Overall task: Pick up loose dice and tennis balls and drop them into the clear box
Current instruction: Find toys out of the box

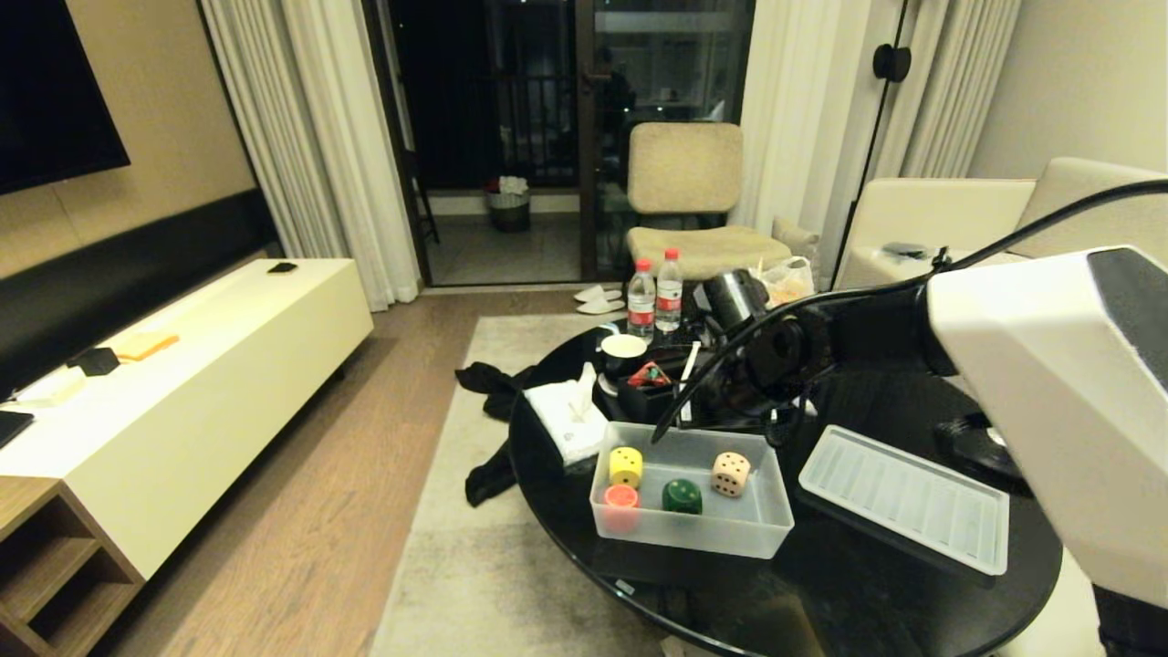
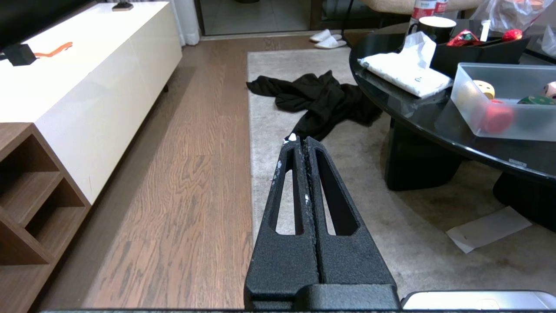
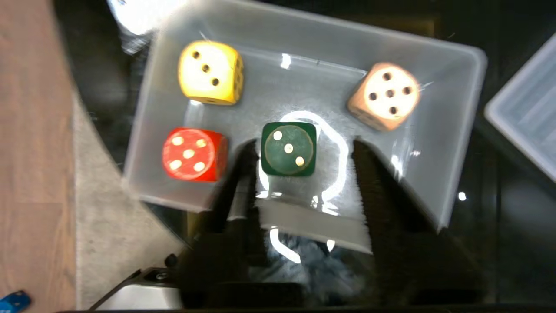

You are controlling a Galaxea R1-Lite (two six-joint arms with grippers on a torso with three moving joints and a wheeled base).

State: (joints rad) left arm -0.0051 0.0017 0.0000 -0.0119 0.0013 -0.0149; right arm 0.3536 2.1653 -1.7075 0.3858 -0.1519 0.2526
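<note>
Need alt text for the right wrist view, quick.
Looking down past the open right gripper into the clear box holding four dice: yellow, red, green between the fingers, beige. The box's lid lies beside it.

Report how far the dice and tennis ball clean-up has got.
Done: four dice, yellow, red-orange, green and beige, lie in the clear box on the black table.
In hand: nothing; the right gripper hangs above the box with jaws apart and empty. The left gripper is parked, shut.
Left: a blue object on the floor, possibly the fifth die; no tennis balls in view.
</note>
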